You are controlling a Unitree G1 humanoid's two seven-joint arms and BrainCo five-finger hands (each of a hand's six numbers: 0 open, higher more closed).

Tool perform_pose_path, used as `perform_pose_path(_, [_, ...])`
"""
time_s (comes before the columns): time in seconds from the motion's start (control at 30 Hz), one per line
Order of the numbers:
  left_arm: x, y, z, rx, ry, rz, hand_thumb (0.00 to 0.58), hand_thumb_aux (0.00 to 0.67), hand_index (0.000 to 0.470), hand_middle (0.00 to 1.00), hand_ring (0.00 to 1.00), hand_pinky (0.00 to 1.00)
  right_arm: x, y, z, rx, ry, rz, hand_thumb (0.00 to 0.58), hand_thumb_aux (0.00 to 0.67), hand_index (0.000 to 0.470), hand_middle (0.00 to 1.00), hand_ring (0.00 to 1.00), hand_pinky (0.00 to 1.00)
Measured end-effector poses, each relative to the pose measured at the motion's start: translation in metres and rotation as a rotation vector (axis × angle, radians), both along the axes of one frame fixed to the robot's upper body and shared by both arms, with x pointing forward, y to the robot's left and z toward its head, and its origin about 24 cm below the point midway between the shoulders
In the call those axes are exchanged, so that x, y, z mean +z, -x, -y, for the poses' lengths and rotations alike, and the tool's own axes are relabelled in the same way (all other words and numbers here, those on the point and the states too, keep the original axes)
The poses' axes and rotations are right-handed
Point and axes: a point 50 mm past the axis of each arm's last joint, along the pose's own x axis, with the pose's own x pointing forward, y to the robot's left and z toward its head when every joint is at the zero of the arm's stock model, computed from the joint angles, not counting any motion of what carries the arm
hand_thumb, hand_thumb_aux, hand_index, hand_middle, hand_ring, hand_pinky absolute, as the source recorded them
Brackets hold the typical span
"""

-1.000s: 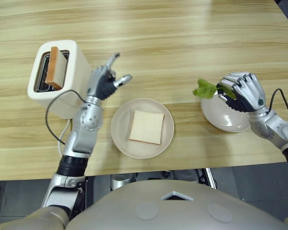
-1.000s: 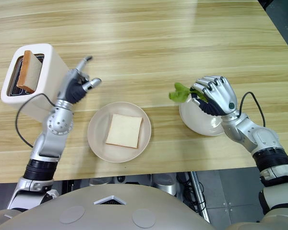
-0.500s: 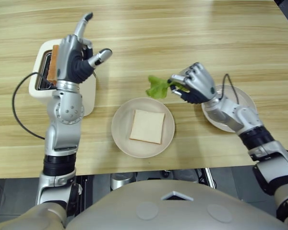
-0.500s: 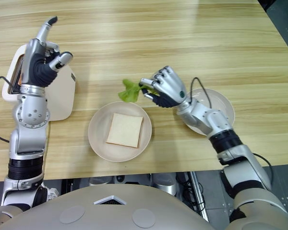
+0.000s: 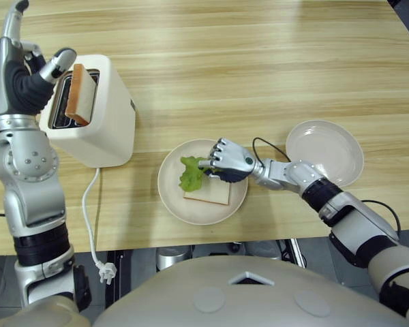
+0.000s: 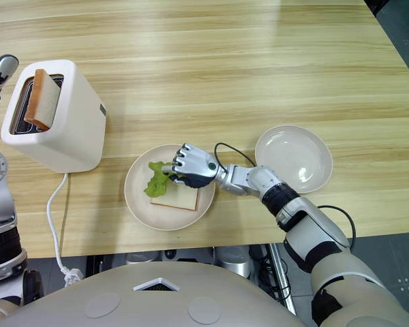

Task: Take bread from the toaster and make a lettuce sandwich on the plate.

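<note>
Right hand (image 5: pixel 226 161) pinching lettuce (image 5: pixel 190 174), leaf hanging just left of it, draping over 1 bread slice (image 5: pixel 215 195) on plate (image 5: pixel 170 194) beneath. Left hand (image 5: pixel 17 71) hovering spread, empty; toaster (image 5: pixel 102 122) sitting just right of it.

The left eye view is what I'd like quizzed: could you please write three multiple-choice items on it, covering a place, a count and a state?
1. Where is the lettuce?
A. on the bread slice in the plate
B. beside the plate
C. under the plate

2. How many slices stand in the toaster?
A. none
B. one
C. two

3. What is the right hand doing?
A. open, holding nothing
B. shut on the lettuce
C. shut on the plate

Answers:
1 A, the leaf lies over the slice's left part.
2 B, a single toaster slice rises from one slot.
3 B, it is curled on the leaf's edge.
</note>
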Motion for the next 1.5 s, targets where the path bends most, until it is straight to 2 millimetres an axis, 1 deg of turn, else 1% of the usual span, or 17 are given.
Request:
perform_pose_path(0.03, [-0.003, 0.001, -0.004, 0.019, 0.004, -0.012, 0.000, 0.000, 0.000, 0.82, 0.82, 0.82, -0.003, 0.002, 0.001, 0.006, 0.014, -0.011, 0.580, 0.670, 0.460, 1.00, 1.00, 1.00])
perform_pose_path(0.07, [-0.005, 0.002, -0.006, 0.031, 0.006, -0.024, 0.000, 0.000, 0.000, 0.52, 0.52, 0.52, -0.005, 0.004, 0.002, 0.012, 0.027, -0.021, 0.580, 0.670, 0.460, 1.00, 1.00, 1.00])
perform_pose_path(0.1, [-0.007, 0.002, -0.008, 0.043, 0.010, -0.034, 0.000, 0.000, 0.000, 0.52, 0.52, 0.52, -0.008, 0.006, 0.004, 0.017, 0.038, -0.032, 0.580, 0.670, 0.460, 1.00, 1.00, 1.00])
perform_pose_path(0.13, [-0.008, 0.002, -0.009, 0.051, 0.011, -0.038, 0.000, 0.000, 0.000, 0.00, 0.00, 0.00, -0.009, 0.008, 0.005, 0.021, 0.045, -0.038, 0.580, 0.670, 0.460, 1.00, 1.00, 1.00])
perform_pose_path(0.2, [-0.008, 0.002, -0.010, 0.058, 0.012, -0.034, 0.000, 0.000, 0.000, 0.00, 0.00, 0.00, -0.011, 0.010, 0.007, 0.023, 0.054, -0.047, 0.580, 0.670, 0.460, 1.00, 1.00, 1.00])
perform_pose_path(0.23, [-0.008, 0.002, -0.010, 0.060, 0.012, -0.034, 0.000, 0.000, 0.000, 0.00, 0.00, 0.00, -0.011, 0.011, 0.007, 0.023, 0.058, -0.048, 0.570, 0.583, 0.400, 1.00, 1.00, 1.00])
perform_pose_path(0.27, [-0.008, 0.002, -0.010, 0.062, 0.013, -0.035, 0.000, 0.000, 0.000, 0.00, 0.00, 0.00, -0.011, 0.011, 0.008, 0.024, 0.062, -0.048, 0.570, 0.583, 0.400, 1.00, 1.00, 1.00])
perform_pose_path(0.3, [-0.008, 0.002, -0.010, 0.065, 0.015, -0.036, 0.000, 0.000, 0.000, 0.00, 0.00, 0.00, -0.011, 0.011, 0.008, 0.023, 0.071, -0.048, 0.000, 0.000, 0.000, 0.84, 0.84, 0.84])
perform_pose_path(0.43, [-0.011, 0.001, -0.012, 0.081, 0.025, -0.050, 0.000, 0.000, 0.000, 0.00, 0.00, 0.00, -0.013, 0.006, 0.012, -0.016, 0.101, -0.039, 0.000, 0.000, 0.000, 0.00, 0.00, 0.00])
perform_pose_path(0.63, [-0.026, -0.004, -0.013, 0.120, 0.001, -0.138, 0.000, 0.000, 0.000, 0.00, 0.00, 0.00, -0.003, -0.003, 0.019, -0.074, 0.087, 0.019, 0.000, 0.000, 0.000, 0.00, 0.00, 0.00])
perform_pose_path(0.9, [-0.059, -0.008, -0.013, 0.166, -0.049, -0.347, 0.000, 0.000, 0.000, 0.00, 0.00, 0.00, 0.043, -0.020, 0.029, -0.148, -0.042, 0.131, 0.000, 0.000, 0.000, 0.00, 0.00, 0.00])
perform_pose_path(0.93, [-0.060, -0.008, -0.011, 0.161, -0.071, -0.363, 0.053, 0.032, 0.022, 0.00, 0.00, 0.00, 0.049, -0.022, 0.031, -0.157, -0.059, 0.143, 0.000, 0.000, 0.000, 0.00, 0.00, 0.00])
perform_pose_path(0.97, [-0.061, -0.009, -0.011, 0.162, -0.079, -0.371, 0.368, 0.265, 0.182, 0.00, 0.00, 0.00, 0.052, -0.023, 0.032, -0.164, -0.069, 0.151, 0.000, 0.000, 0.000, 0.00, 0.00, 0.00])
perform_pose_path(1.0, [-0.061, -0.009, -0.011, 0.166, -0.090, -0.378, 0.512, 0.441, 0.303, 0.00, 0.00, 0.00, 0.055, -0.023, 0.032, -0.168, -0.078, 0.155, 0.000, 0.000, 0.000, 0.00, 0.00, 0.00])
perform_pose_path(1.03, [-0.060, -0.009, -0.011, 0.173, -0.103, -0.385, 0.512, 0.441, 0.303, 0.00, 0.00, 0.00, 0.057, -0.023, 0.033, -0.173, -0.087, 0.155, 0.000, 0.000, 0.000, 0.00, 0.00, 0.00])
perform_pose_path(1.07, [-0.061, -0.009, -0.012, 0.182, -0.111, -0.392, 0.580, 0.670, 0.460, 0.00, 0.00, 0.00, 0.058, -0.023, 0.034, -0.182, -0.094, 0.152, 0.000, 0.000, 0.000, 0.00, 0.00, 0.00])
perform_pose_path(1.5, [-0.059, -0.013, -0.009, 0.217, -0.144, -0.399, 0.580, 0.670, 0.460, 0.00, 0.00, 0.00, 0.062, -0.023, 0.039, -0.209, -0.130, 0.134, 0.000, 0.000, 0.000, 0.00, 0.00, 0.00])
